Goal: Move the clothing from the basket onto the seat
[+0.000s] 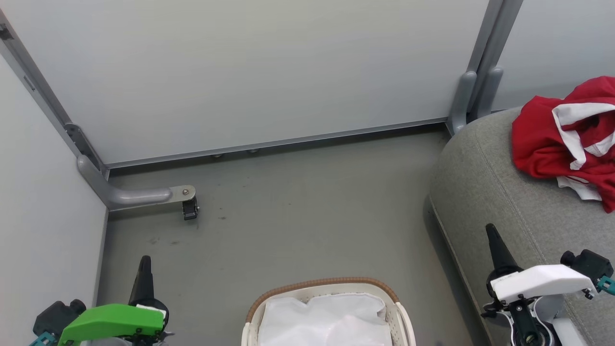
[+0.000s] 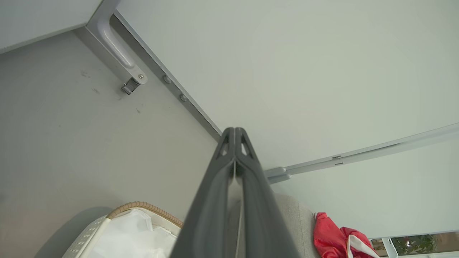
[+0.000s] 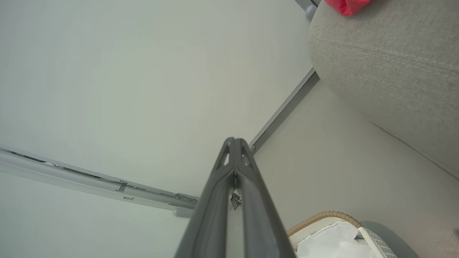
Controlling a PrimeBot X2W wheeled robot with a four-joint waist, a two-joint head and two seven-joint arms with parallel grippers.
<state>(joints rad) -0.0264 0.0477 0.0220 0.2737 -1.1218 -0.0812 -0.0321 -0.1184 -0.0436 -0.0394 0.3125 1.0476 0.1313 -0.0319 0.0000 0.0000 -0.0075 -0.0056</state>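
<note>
Head view, nearest items: the left claw [image 1: 145, 262] at 7 o'clock, under a green housing, and the right claw [image 1: 491, 230] at 4 o'clock, under a white housing. Both arms are low, with the fingers pointing up the view. Each claw is clenched, fingers pressed together, grasping nothing. The wrist views confirm this: left claw [image 2: 235, 130] and right claw [image 3: 235, 140] each taper to a single closed tip in free air.

Count: two claws, one basket, one seat, one heap of clothing. The number of garments in the heap cannot be told.

The basket [image 1: 326, 282] stands on the grey floor [image 1: 298, 216] at 6 o'clock between the claws, its white lining [image 1: 326, 317] exposed. The seat [image 1: 480, 192] fills 3 to 4 o'clock. The clothing [image 1: 543, 144], red with white stripes, lies crumpled on the seat at 2 o'clock, well apart from the basket.

The head view adds a caster bracket [image 1: 190, 209] at 9 o'clock. The right wrist view gives the seat's stitched seam [image 3: 387, 57] close up.
</note>
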